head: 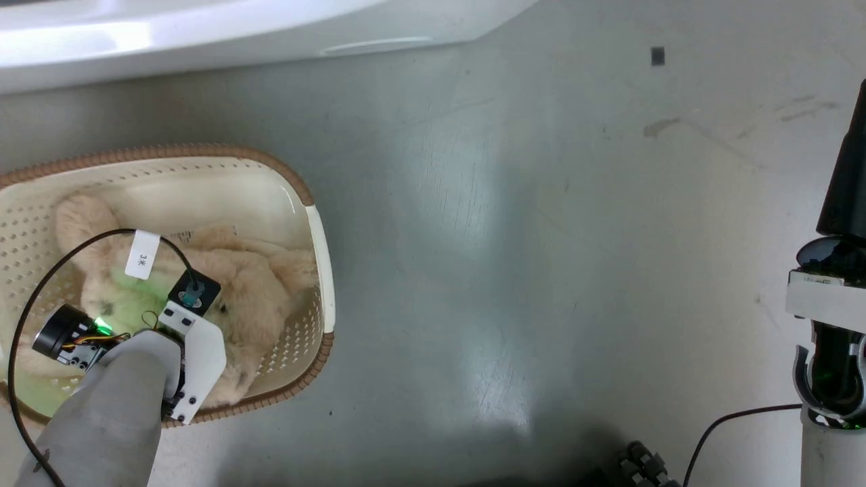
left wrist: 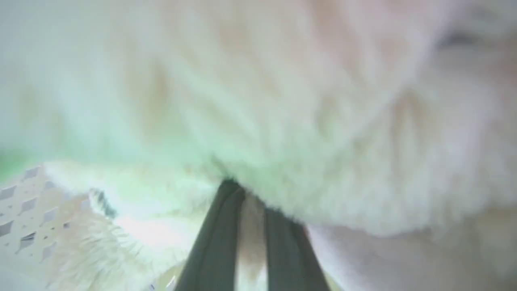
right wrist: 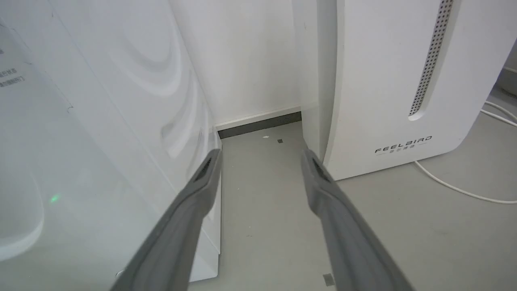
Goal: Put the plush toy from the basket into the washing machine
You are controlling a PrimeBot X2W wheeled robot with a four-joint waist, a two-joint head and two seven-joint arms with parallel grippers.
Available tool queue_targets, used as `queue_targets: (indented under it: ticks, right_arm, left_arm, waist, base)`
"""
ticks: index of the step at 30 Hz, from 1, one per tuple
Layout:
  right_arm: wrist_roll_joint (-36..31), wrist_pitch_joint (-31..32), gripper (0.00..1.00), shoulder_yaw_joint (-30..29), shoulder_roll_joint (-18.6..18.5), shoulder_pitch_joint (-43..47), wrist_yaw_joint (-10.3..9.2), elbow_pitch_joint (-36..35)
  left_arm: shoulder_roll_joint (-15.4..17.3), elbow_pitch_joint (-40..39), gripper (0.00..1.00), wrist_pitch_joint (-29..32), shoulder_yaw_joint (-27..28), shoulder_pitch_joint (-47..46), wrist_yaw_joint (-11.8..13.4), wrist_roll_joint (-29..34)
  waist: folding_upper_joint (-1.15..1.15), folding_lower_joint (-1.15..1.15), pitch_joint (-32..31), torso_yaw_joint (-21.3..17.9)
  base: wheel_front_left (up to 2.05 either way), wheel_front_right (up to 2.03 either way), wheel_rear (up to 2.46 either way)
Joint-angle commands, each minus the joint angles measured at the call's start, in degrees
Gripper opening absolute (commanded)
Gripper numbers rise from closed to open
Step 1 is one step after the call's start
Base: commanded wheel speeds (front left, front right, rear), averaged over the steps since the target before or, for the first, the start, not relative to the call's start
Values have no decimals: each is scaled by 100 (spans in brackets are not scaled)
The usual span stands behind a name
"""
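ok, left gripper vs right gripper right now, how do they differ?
Left gripper has its fingers nearly together, pinching fur of the plush toy; right gripper is spread wide, empty. Left reaches down into the basket; right aims at floor beside the washing machine. Both: two long dark fingers.
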Motion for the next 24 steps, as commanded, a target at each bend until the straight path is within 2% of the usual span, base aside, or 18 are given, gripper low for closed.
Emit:
queue_targets:
  ticks: [1,19,24]
  right_arm:
    - [5,-27,100,-7,-4,-49,-4,25]
    - [-156,-27,100,-134,-4,669,-4,587]
    - [-162,-27,100,-223,-4,954,-4,726]
  left_arm:
    - [5,12,0,-96,-4,-33,0,-29]
    - [-379,12,0,-1825,113,698,-52,-547]
    - [-504,-32,0,-2077,196,822,-55,-717]
  waist:
    - [0,0,-119,13]
    - [0,0,-2004,526]
    - [0,0,-2537,712]
  base:
    - [0,0,0]
    - [0,0,0]
    - [0,0,0]
